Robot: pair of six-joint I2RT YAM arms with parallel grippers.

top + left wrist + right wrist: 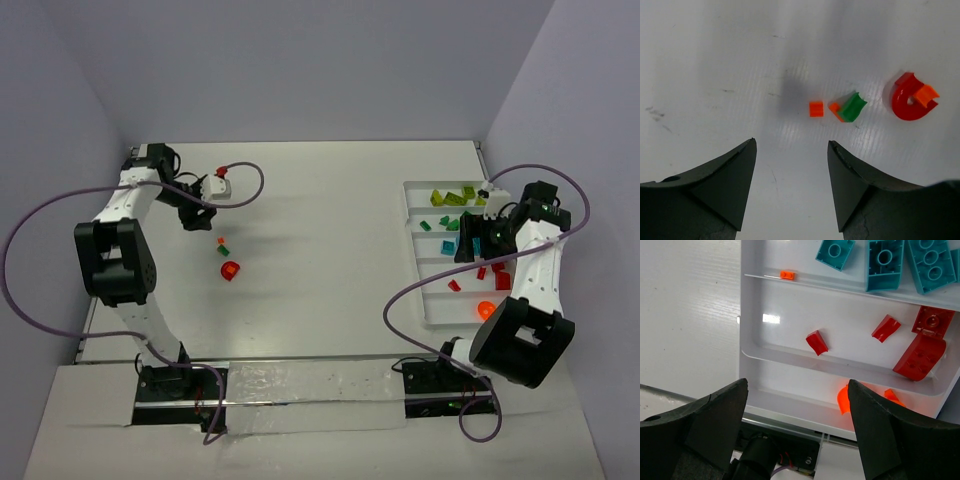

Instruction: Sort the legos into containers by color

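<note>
**Both pincers spread — loose bricks on the table, the rest in the tray**

The left pincer hangs over the white table with its jaws spread and nothing between them. Just beyond its fingertips lies a small orange brick. Next to that, a dark green brick touches a second orange piece. Further to the side and apart from these, a red horseshoe-shaped brick lies with an orange block resting on it. In the top view this small group sits on the left half of the table, well apart from the tray at the right edge.

The right pincer hovers over the near end of the tray, its jaws spread wide and holding nothing. Below it the teal bricks fill one compartment. Four red bricks lie scattered in the next. Glowing orange pieces sit in the end compartment, partly hidden behind a finger. A tiny orange piece lies at the divider between the teal and red compartments — whether it is on the divider or just beside it I cannot tell. The top view also shows lime green bricks in the far compartment
</note>
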